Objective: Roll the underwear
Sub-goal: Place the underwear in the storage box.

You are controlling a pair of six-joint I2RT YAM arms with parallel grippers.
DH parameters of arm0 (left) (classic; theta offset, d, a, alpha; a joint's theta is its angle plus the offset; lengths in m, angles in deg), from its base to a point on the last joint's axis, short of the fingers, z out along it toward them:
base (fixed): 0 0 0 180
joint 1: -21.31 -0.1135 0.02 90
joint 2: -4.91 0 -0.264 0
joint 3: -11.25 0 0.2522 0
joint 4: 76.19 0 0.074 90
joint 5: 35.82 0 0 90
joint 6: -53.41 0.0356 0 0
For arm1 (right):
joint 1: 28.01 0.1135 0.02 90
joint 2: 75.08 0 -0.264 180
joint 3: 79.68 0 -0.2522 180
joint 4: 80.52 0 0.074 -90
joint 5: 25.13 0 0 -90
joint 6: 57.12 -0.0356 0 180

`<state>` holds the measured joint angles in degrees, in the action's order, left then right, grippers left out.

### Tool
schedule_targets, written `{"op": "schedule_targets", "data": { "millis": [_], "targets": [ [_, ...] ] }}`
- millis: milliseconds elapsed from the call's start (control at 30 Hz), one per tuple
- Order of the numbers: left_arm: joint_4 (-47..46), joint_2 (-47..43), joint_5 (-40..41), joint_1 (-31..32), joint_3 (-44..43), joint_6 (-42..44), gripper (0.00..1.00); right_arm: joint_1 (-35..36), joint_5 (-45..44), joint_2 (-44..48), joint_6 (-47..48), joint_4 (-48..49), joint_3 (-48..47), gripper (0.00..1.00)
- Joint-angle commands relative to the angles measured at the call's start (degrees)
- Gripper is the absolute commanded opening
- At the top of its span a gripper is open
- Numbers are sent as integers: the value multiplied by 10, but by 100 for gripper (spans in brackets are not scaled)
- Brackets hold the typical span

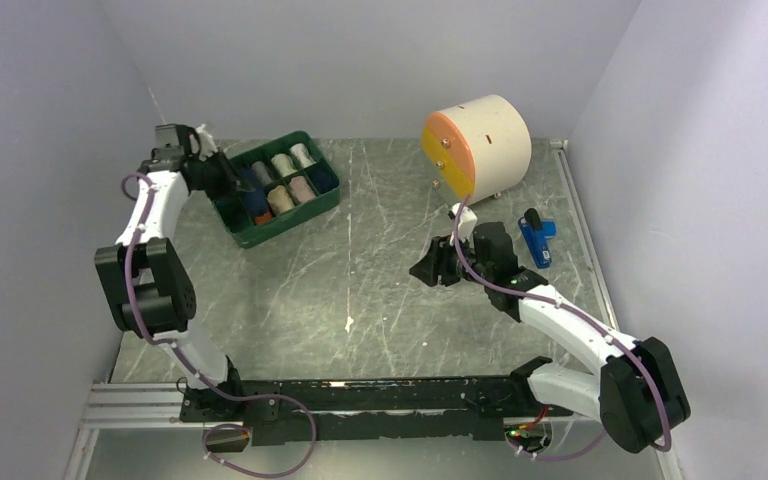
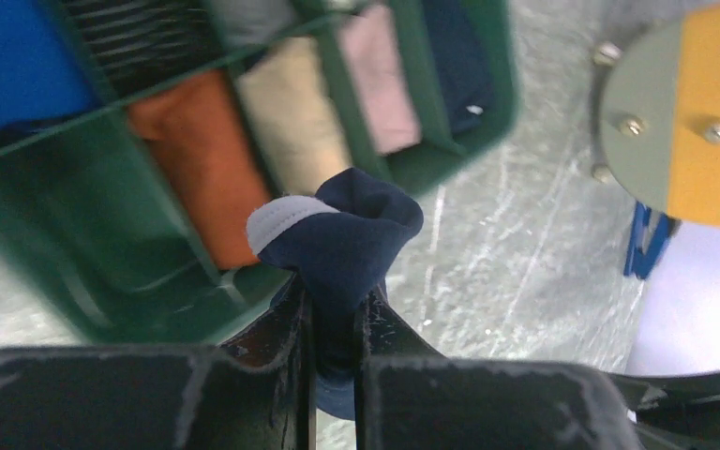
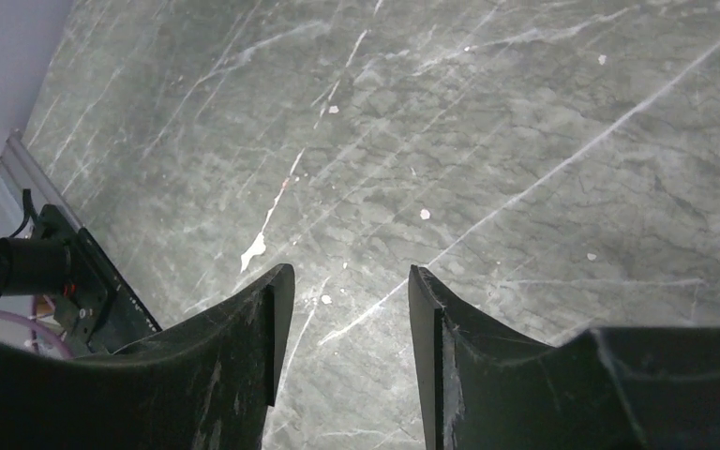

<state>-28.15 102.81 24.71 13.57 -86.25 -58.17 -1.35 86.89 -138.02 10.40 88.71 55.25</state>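
Pinching the navy blue cloth undergarment with white edge trim (image 2: 347, 239) between closely pressed fingers, the left hand (image 2: 333, 323) holds it raised over the green plastic divided tray (image 2: 103, 291). One tray compartment contains a rust-orange cloth roll (image 2: 202, 159). The right hand (image 3: 347, 300) hovers spread and empty over the grey marbled desk (image 3: 525, 112)

Lower end of navy underwear (image 2: 342, 244) hidden inside left gripper (image 2: 335, 323), green tray (image 2: 103, 319) blurred, cut off at top edge, blue object (image 2: 645, 246) half behind drum (image 2: 712, 84), unidentifiable
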Motion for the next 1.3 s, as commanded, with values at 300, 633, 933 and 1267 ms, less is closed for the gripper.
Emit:
{"op": "schedule_targets", "data": {
  "millis": [300, 633, 933, 1267],
  "targets": [
    [141, 91, 28, -73, -92, 89, 5, -2, 41, -15, 61, -57, -56, 53],
    [127, 135, 49, -78, -95, 72, 5, -2, 45, -26, 68, -60, -56, 53],
    [142, 171, 110, -78, -92, 53, 5, -3, 42, -44, 67, -63, -64, 53],
    [202, 222, 180, -59, -144, 32, 5, -2, 37, -50, 70, -65, -63, 54]
  ]
}}
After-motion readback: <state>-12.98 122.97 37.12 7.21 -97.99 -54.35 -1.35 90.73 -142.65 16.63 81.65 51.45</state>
